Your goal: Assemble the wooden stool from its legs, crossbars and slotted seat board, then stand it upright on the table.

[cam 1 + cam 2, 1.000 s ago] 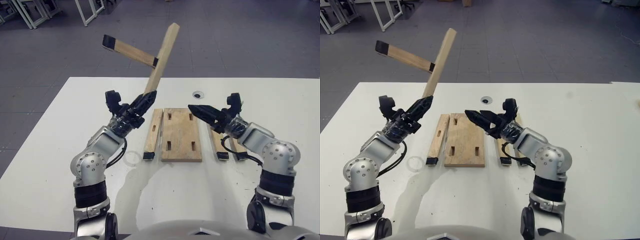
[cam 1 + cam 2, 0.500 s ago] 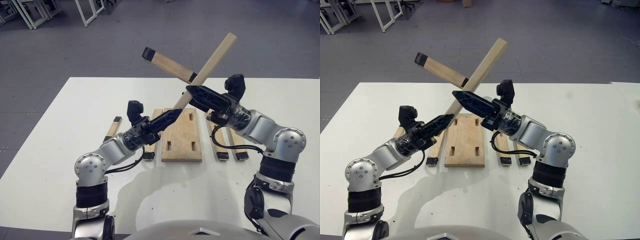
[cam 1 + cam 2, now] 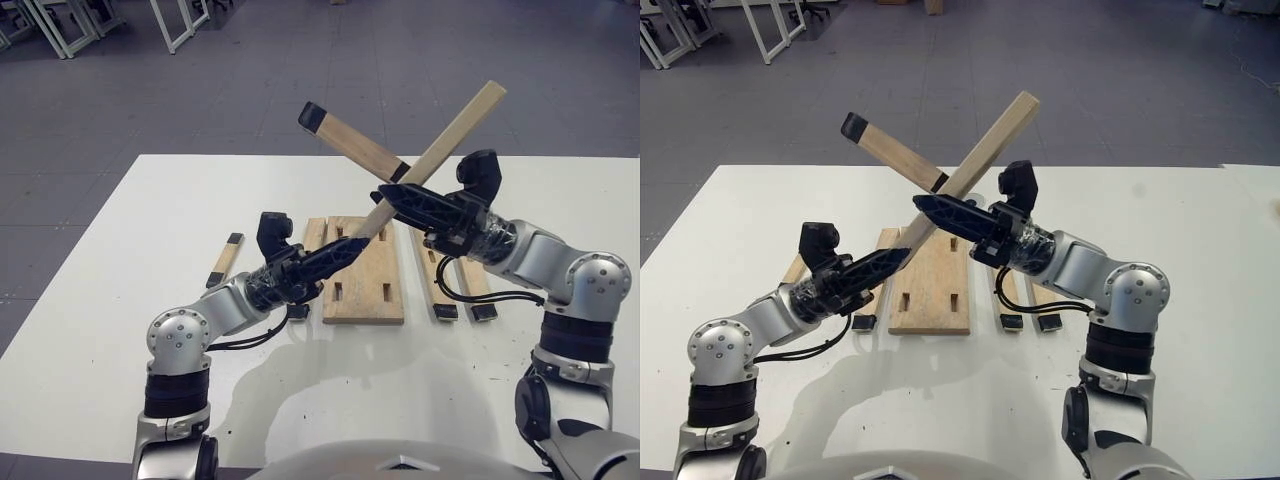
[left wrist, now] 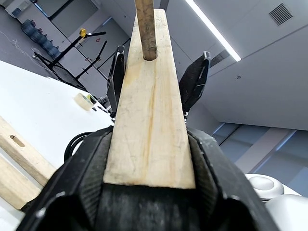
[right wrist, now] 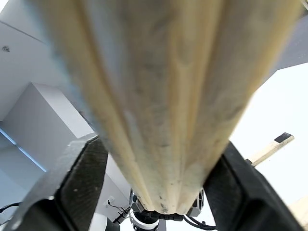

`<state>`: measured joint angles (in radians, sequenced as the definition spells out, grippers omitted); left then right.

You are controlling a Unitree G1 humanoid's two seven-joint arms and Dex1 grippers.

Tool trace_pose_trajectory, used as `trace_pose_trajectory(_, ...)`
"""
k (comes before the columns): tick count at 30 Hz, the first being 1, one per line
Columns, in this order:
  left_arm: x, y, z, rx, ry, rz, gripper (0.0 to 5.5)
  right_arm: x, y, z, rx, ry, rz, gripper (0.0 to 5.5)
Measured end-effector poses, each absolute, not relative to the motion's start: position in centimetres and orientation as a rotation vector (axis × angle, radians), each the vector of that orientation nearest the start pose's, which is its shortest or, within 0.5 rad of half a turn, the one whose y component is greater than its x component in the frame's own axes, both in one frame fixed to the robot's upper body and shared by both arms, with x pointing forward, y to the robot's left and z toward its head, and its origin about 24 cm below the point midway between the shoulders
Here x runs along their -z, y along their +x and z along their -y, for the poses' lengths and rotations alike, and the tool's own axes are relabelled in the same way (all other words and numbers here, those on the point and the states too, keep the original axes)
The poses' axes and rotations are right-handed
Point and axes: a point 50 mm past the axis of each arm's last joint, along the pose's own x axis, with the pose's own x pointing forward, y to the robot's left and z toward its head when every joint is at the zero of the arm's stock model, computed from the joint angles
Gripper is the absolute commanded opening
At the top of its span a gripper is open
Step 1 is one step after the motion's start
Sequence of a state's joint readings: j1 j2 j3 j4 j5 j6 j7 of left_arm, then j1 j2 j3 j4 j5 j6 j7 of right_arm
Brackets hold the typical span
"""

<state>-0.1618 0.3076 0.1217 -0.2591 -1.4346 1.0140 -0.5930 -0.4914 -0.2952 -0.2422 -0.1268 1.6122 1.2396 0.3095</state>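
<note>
From the head we see the left gripper clamped on the lower end of a leg. The leg is raised aslant above the seat board (which lies flat on the table), and a crossbar juts from it. The right gripper sits at that joint. In the left wrist view the leg runs out between the black pads. In the right wrist view wood looms close; whether that gripper clamps it, we cannot tell.
</note>
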Motion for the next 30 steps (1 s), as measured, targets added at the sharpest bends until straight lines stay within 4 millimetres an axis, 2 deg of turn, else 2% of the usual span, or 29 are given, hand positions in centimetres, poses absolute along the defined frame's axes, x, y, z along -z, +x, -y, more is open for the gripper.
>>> trace_pose_trajectory(2, -13.1, 22.4, -12.8, 1.31, -1.005, -0.262, 2.05, -18.6, 25.7, 12.2, -1.351, 0.916, -0.326, 2.18)
trace_pose_trajectory(4, -13.0, 22.3, -12.8, 1.309, -0.997, -0.271, 2.05, -18.5, 25.7, 12.3, -1.345, 0.909, -0.337, 2.15)
trace_pose_trajectory(5, -13.0, 22.3, -12.8, 1.309, -0.996, -0.272, 2.42, -18.4, 25.7, 12.3, -1.345, 0.909, -0.339, 2.15)
trace_pose_trajectory(11, -13.0, 21.8, -14.3, 1.273, -0.982, -0.322, 3.45, -18.6, 25.8, 13.2, -1.337, 0.893, -0.273, 2.04)
trace_pose_trajectory(14, -14.1, 22.1, -16.4, 1.225, -0.91, -0.297, 3.92, -18.1, 25.9, 14.5, -1.281, 0.869, -0.257, 2.04)
trace_pose_trajectory(17, -13.6, 24.2, -17.4, 1.01, -0.568, -0.336, 4.29, -17.7, 25.9, 15.4, -1.237, 0.855, -0.253, 2.04)
trace_pose_trajectory(20, -11.5, 25.8, -17.1, 0.828, -0.136, -0.405, 4.29, -17.5, 25.9, 15.6, -1.219, 0.851, -0.26, 2.04)
trace_pose_trajectory(22, -10.1, 26.1, -16.0, 0.813, 0.113, -0.432, 4.29, -17.5, 26.0, 15.7, -1.213, 0.851, -0.252, 2.04)
trace_pose_trajectory(24, -8.8, 25.7, -14.2, 0.872, 0.413, -0.427, 4.29, -17.5, 26.2, 15.8, -1.188, 0.838, -0.238, 2.04)
trace_pose_trajectory(26, -8.5, 25.5, -12.6, 0.954, 0.657, -0.362, 4.29, -17.5, 26.4, 16.0, -1.161, 0.826, -0.214, 2.04)
trace_pose_trajectory(28, -8.7, 25.9, -12.5, 0.951, 0.802, -0.314, 4.29, -17.6, 26.5, 16.0, -1.153, 0.818, -0.204, 2.04)
trace_pose_trajectory(30, -8.3, 26.2, -13.4, 0.919, 0.912, -0.332, 4.29, -17.6, 26.6, 16.0, -1.139, 0.811, -0.195, 2.04)
